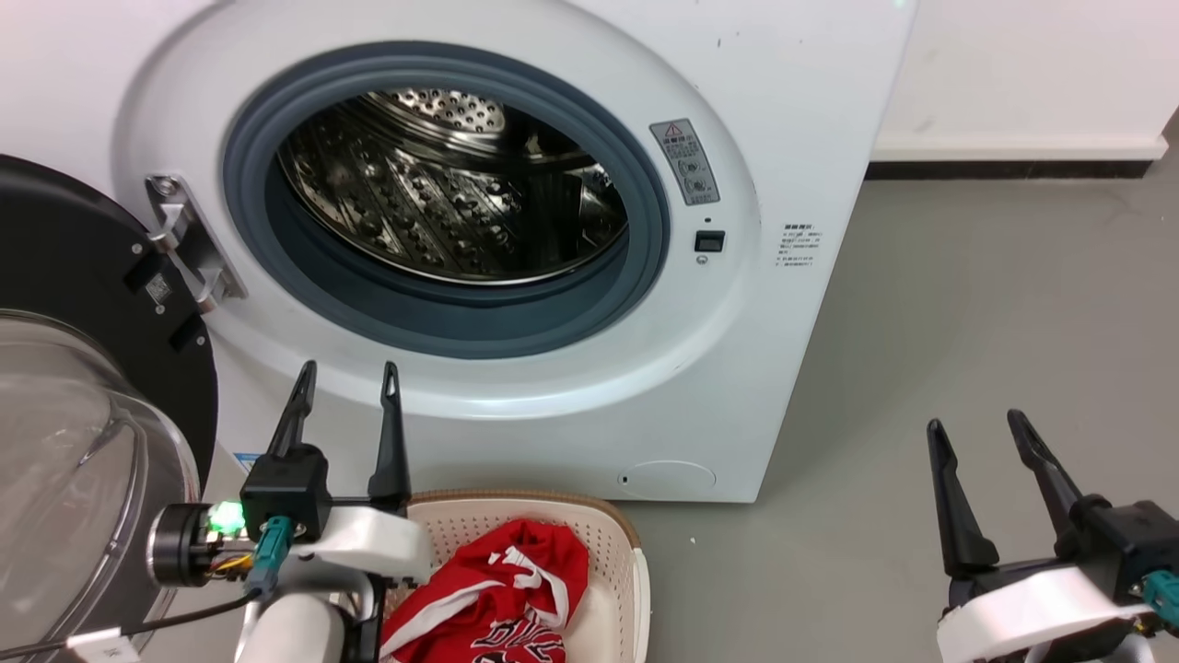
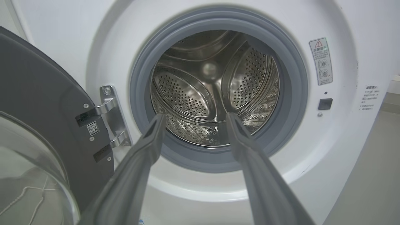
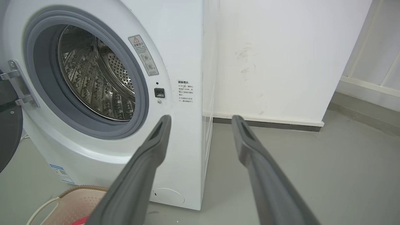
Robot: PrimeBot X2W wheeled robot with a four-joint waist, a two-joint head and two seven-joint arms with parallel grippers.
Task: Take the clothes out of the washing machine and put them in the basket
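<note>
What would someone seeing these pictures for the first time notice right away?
The washing machine's big round opening in the upper middle of the head view, its shiny steel drum showing no laundry. Then the bright red clothes heaped in the basket on the floor in front of it, between the open left gripper and the open right gripper.

you've got: white wall [image 3: 281,37] | faint scuffs [image 3: 247,62] on it | white skirting [image 1: 1018,147], dark strip below | smooth grey floor [image 1: 995,322] | soft even light
</note>
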